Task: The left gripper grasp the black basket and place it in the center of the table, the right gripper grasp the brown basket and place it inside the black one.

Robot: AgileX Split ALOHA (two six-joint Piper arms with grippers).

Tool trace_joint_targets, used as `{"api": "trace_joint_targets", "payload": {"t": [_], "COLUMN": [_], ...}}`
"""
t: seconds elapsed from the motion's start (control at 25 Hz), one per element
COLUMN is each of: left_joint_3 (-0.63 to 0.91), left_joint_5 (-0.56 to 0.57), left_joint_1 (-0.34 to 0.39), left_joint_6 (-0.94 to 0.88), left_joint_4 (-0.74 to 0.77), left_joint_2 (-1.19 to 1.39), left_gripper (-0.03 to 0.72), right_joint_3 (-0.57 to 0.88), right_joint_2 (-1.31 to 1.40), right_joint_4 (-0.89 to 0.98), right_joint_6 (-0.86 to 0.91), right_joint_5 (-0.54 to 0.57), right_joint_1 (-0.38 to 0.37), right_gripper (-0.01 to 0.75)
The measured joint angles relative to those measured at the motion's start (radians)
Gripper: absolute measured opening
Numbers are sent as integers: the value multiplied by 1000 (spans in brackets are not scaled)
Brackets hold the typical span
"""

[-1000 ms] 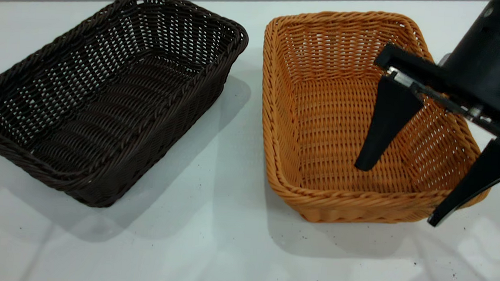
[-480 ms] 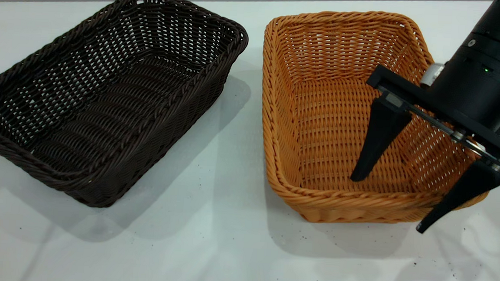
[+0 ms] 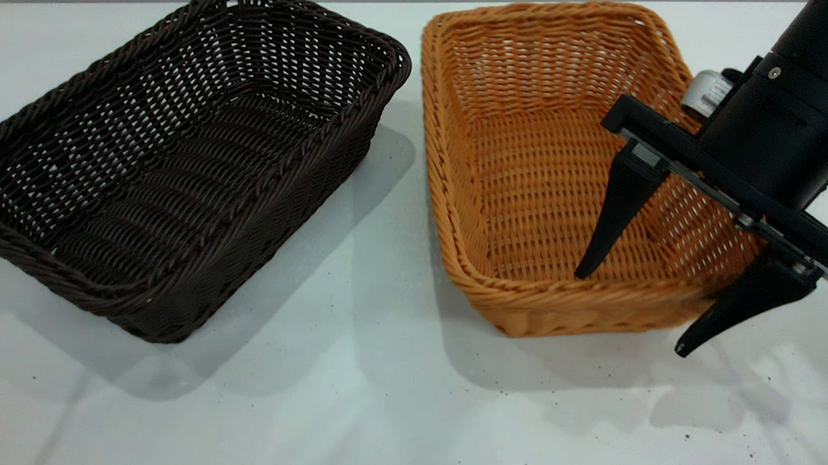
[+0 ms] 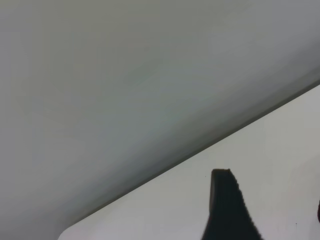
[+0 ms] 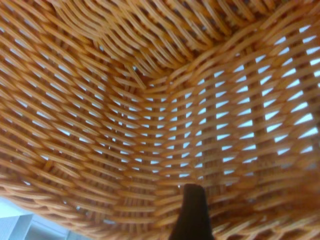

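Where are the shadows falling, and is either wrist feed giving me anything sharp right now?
Exterior view: soft shadows spread toward the camera from the black basket, the brown basket and the right claw onto the table. Right wrist view: weave fills the frame, fairly sharp. Left wrist view: featureless grey, one dark finger at the edge.

Baskets, total: two, both rectangular and woven, standing side by side on the tabletop.
Black basket (image 3: 174, 153): one.
Brown basket (image 3: 569, 170): one.
Tabletop (image 3: 345, 415): one, white.
Tools in the exterior view: one, the right tool (image 3: 632, 310).
Fingers on the right tool (image 3: 613, 216): two, spread apart, one inside the brown basket and one outside its side wall.
Tools in the left wrist view: one, the left tool (image 4: 270, 215), with one dark finger (image 4: 227, 210) fully in sight and only an edge of another.
Arms in the exterior view: one, the right.
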Motion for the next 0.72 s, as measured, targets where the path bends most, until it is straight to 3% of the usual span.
{"api": "trace_joint_targets", "payload": {"t": [0.24,0.52,0.72], "left_joint_3": [0,0,0], "left_joint_5": [6,20,20], "left_joint_1": [0,0,0], "left_joint_6": [1,1,1], "left_joint_4": [0,0,-3], "left_joint_2": [0,0,0], "left_gripper": [375,375,375], "right_joint_3": [0,0,0], "right_joint_2": [0,-1,-1], "right_joint_4": [-3,3,3], "right_joint_6": [-5,-47,-83], "right_joint_5": [5,-63,-130], "right_joint_1": [0,-1,-2], "right_gripper": [516,468,391]}}
